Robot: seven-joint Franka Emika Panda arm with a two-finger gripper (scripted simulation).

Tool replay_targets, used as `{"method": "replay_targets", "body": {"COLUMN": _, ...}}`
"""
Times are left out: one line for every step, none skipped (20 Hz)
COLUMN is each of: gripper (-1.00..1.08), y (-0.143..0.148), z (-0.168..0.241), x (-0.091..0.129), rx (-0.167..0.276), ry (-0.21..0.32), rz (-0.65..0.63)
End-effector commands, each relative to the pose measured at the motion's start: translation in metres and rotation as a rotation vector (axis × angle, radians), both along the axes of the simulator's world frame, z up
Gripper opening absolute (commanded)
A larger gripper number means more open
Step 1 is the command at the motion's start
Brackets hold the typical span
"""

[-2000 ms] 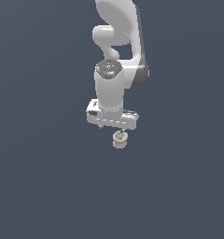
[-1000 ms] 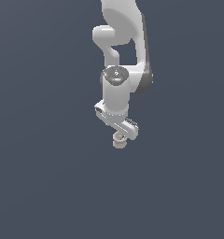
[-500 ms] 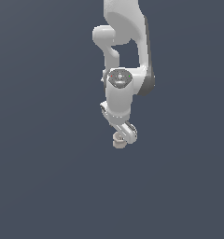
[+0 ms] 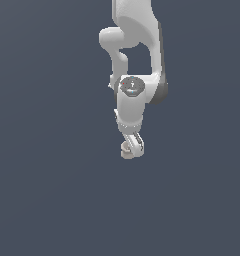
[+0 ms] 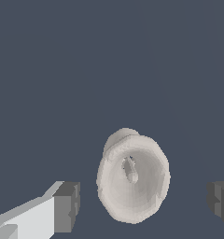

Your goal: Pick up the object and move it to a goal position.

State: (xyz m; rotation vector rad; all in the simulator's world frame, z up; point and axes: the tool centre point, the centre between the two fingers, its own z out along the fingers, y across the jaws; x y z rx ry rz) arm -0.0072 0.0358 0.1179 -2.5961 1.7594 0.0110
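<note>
The object (image 5: 132,182) is a small beige-grey cup-like piece with a flared round rim and a hollow centre, seen from above in the wrist view. My gripper (image 5: 143,204) is open, with one dark-padded finger (image 5: 67,207) on one side of the object and the other finger (image 5: 220,201) on the opposite side. Neither pad touches the object. In the exterior view my gripper (image 4: 133,148) points down from the white arm, and the object (image 4: 125,150) shows partly at the fingertips, partly hidden by the gripper's white hand.
A plain dark blue-grey surface (image 4: 52,200) fills both views. The white arm (image 4: 134,40) rises above the gripper to the top of the exterior view.
The wrist has turned, so the fingers that stood side by side now line up one behind the other in the exterior view. The gripper has come down around the object.
</note>
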Motion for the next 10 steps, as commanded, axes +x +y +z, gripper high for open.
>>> {"method": "replay_targets", "body": {"gripper": 1.00, "y": 0.0017, "z": -0.0019, "x": -0.0002, "rx": -0.002, "ry": 0.000, "rz": -0.056}}
{"method": "replay_targets", "body": {"gripper": 1.00, "y": 0.0022, "z": -0.0026, "x": -0.0003, "rx": -0.003, "ry": 0.000, "rz": -0.075}}
{"method": "replay_targets", "body": {"gripper": 1.00, "y": 0.0028, "z": -0.0032, "x": -0.0004, "rx": -0.004, "ry": -0.001, "rz": -0.092}}
{"method": "replay_targets", "body": {"gripper": 1.00, "y": 0.0033, "z": -0.0037, "x": -0.0005, "rx": -0.005, "ry": -0.001, "rz": -0.108}}
{"method": "replay_targets", "body": {"gripper": 1.00, "y": 0.0037, "z": -0.0042, "x": -0.0006, "rx": -0.005, "ry": -0.001, "rz": -0.123}}
{"method": "replay_targets", "body": {"gripper": 1.00, "y": 0.0042, "z": -0.0047, "x": -0.0007, "rx": -0.006, "ry": -0.001, "rz": -0.137}}
{"method": "replay_targets", "body": {"gripper": 1.00, "y": 0.0045, "z": -0.0051, "x": -0.0007, "rx": -0.006, "ry": -0.001, "rz": -0.149}}
{"method": "replay_targets", "body": {"gripper": 1.00, "y": 0.0049, "z": -0.0055, "x": -0.0008, "rx": -0.007, "ry": -0.001, "rz": -0.160}}
{"method": "replay_targets", "body": {"gripper": 1.00, "y": 0.0052, "z": -0.0058, "x": -0.0008, "rx": -0.007, "ry": -0.001, "rz": -0.170}}
{"method": "replay_targets", "body": {"gripper": 1.00, "y": 0.0054, "z": -0.0061, "x": -0.0009, "rx": -0.008, "ry": -0.002, "rz": -0.178}}
